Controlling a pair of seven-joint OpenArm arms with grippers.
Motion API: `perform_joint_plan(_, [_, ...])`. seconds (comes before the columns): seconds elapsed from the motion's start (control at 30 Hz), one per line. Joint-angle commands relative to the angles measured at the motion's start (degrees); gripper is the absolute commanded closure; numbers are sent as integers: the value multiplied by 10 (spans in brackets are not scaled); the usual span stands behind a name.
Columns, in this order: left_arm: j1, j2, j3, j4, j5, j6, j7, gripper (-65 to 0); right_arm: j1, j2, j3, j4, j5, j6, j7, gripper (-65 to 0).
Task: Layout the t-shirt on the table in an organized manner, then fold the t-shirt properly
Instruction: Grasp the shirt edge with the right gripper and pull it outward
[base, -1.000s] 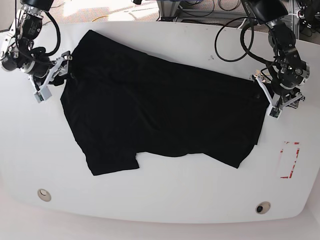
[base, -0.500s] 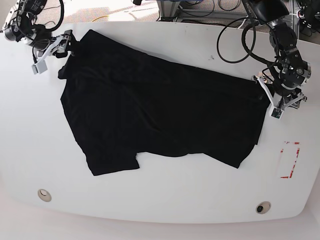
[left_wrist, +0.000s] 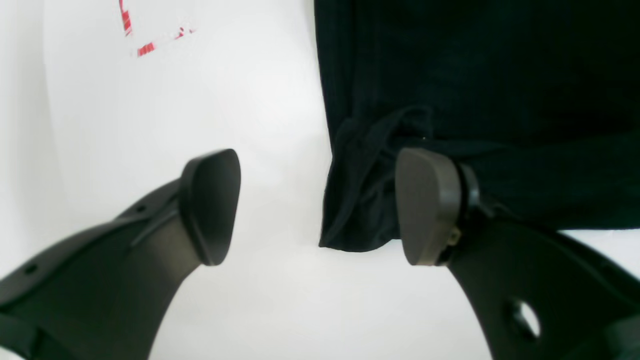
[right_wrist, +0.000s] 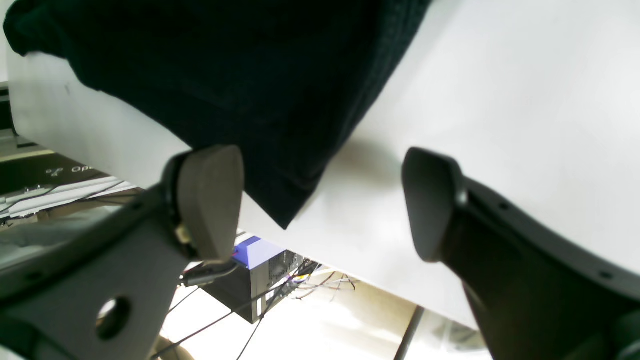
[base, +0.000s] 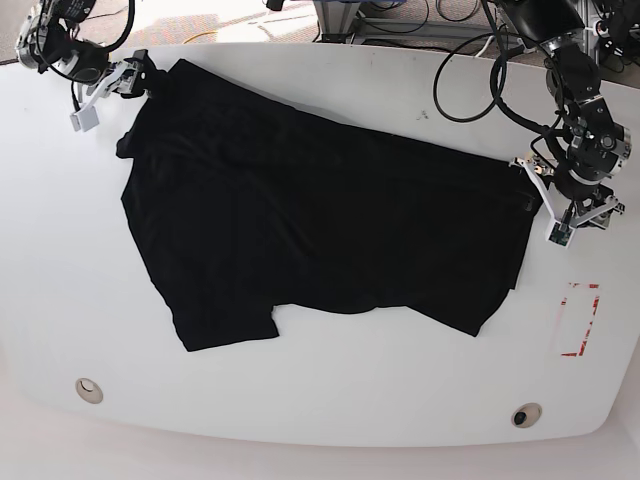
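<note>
Holes (base: 88, 389) sit in the near part of the table (base: 330, 400), one toward each near corner, and a red tape rectangle (base: 580, 320) lies near the right edge. Farther in, the t-shirt (base: 320, 220) lies spread flat across the middle of the table, running from far left to mid right, with a sleeve reaching toward the near left. At the right edge of the shirt the left gripper (base: 553, 205) has its jaws open; in the wrist view one finger (left_wrist: 430, 205) is over the rumpled corner of cloth (left_wrist: 365, 200) and the other is over bare table, nothing clamped. At the far left corner the right gripper (base: 108, 92) is also open, its jaws straddling the shirt's corner (right_wrist: 280, 165) at the table edge without pinching it.
</note>
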Motion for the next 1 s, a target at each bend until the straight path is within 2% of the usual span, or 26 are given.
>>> perform_joint_plan(0.0, [-7, -8, -2, 11, -2, 3, -10, -446, 1, 7, -1, 4, 1, 3, -2, -480])
perform_joint_plan(0.27, [-7, -8, -2, 11, -2, 3, -10, -446, 2, -7, -49, 5, 2, 6, -2, -474])
perform_joint_plan(0.37, [-7, -8, -2, 11, -2, 3, -10, -446, 2, -22, -60, 6, 2, 6, -2, -472])
perform_joint_plan(0.43, [-7, -8, -3, 11, -2, 3, -10, -446, 2, -23, -62, 9, 2, 5, -2, -455])
perform_joint_plan(0.53, [-7, -8, -3, 11, -2, 3, -10, -446, 2, -25, -62, 20, 2, 1, -2, -346])
perform_joint_plan(0.6, [-3, -8, -3, 11, -2, 3, -10, -446, 2, -25, -62, 30, 1, 0, -2, -217])
perform_joint_plan(0.73, [-1, -8, -3, 11, -2, 3, -10, -444, 2, -22, -63, 41, 1, 0, -2, -27])
perform_joint_plan(0.77, [0, -8, -3, 11, -2, 3, -10, -444, 2, -22, -63, 44, 1, 0, -2, 0])
perform_joint_plan(0.97, [0, -8, -3, 11, -2, 3, -10, -444, 2, -22, -63, 76, 5, 0, -2, -6])
